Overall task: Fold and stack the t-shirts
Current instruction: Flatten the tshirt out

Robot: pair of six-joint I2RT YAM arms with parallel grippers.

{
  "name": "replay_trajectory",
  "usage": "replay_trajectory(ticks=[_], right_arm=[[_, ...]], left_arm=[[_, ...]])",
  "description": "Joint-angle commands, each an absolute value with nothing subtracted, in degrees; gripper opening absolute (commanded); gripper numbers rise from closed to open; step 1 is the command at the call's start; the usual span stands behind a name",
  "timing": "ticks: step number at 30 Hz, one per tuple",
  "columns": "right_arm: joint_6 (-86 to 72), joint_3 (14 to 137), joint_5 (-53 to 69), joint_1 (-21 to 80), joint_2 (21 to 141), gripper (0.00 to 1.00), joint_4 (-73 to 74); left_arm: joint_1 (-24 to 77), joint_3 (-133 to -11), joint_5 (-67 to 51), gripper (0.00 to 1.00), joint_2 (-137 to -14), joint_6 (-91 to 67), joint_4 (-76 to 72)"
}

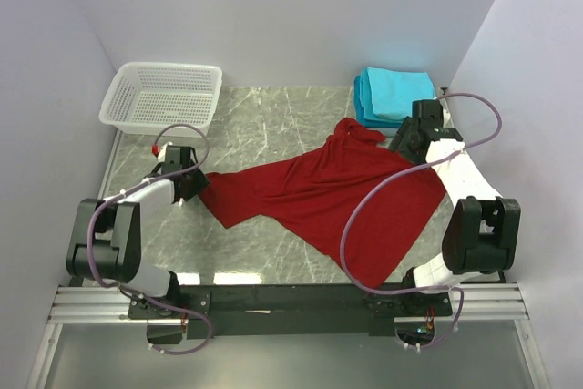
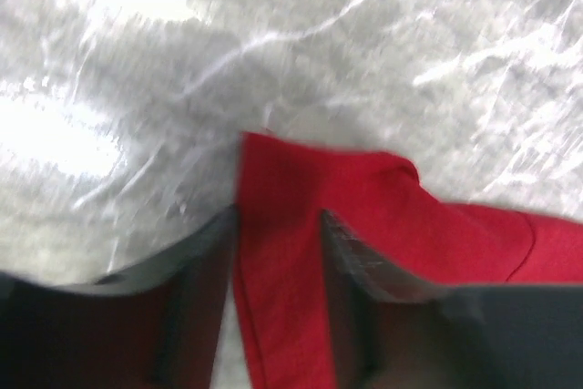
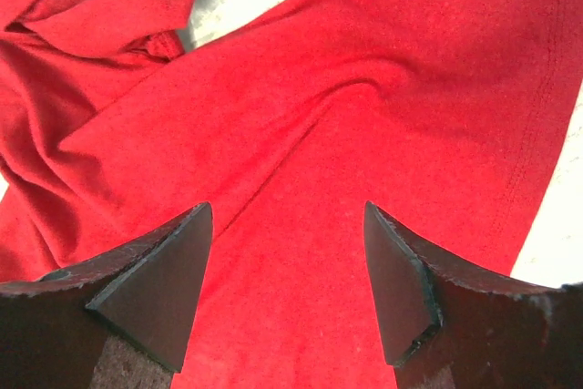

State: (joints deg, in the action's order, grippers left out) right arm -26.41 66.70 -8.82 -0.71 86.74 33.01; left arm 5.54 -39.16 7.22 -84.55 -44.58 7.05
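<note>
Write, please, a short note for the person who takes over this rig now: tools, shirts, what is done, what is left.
Left tool: closing, astride a corner of the red shirt.
Right tool: open, just over the same shirt.
The red shirt lies spread and wrinkled, unfolded, one end beside the turquoise stack at far right.
Done: turquoise shirts folded and stacked.
Left: fold the red one and put it on the stack.

Left arm (image 1: pixel 137 216): white shells between bulky black joint housings, mounted at the left end of the black rail (image 1: pixel 291 298). Right arm (image 1: pixel 469 198): same finish, at the rail's right end. Lilac-grey cable (image 1: pixel 343 241): one looped along each arm (a small red fitting (image 1: pixel 157 148) shows above the rail's left end). Left tool (image 2: pixel 278 216), right tool (image 3: pixel 287 207): matte dark wedge-shaped fingers, edges scuffed.
</note>
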Motion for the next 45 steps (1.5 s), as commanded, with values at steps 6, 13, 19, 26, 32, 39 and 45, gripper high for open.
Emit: replay_trajectory(ticks=[6, 13, 19, 26, 32, 39, 45], right_arm=[[-26.4, 64.3, -9.8, 2.0, 79.7, 0.74, 31.0], [-24.4, 63.2, -10.2, 6.0, 79.9, 0.74, 31.5], [-26.0, 66.9, -8.2, 11.9, 92.4, 0.74, 31.6], [-25.1, 79.4, -8.9, 17.1, 108.4, 0.74, 35.4], [-23.1, 92.0, -7.7, 22.7, 119.4, 0.74, 41.2], [-20.6, 110.5, -2.6, 29.9, 132.4, 0.73, 47.8], [-17.5, 127.9, 4.8, 36.5, 143.7, 0.73, 51.3]], left_arm=[[5.4, -41.6, 9.8, 0.1, -90.6, -41.2, 7.2], [4.0, -39.4, 14.3, 0.01, -86.1, -44.0, 9.3], [0.2, -31.2, 13.7, 0.01, -75.3, -49.0, 11.2], [0.2, -26.0, 11.8, 0.01, -63.3, -51.3, 16.2], [0.2, -22.5, 7.9, 0.01, -54.0, -52.0, 16.5], [0.2, -20.4, 0.4, 0.01, -46.5, -50.5, 11.0], [0.2, -18.6, -11.2, 0.01, -44.9, -49.4, 2.3]])
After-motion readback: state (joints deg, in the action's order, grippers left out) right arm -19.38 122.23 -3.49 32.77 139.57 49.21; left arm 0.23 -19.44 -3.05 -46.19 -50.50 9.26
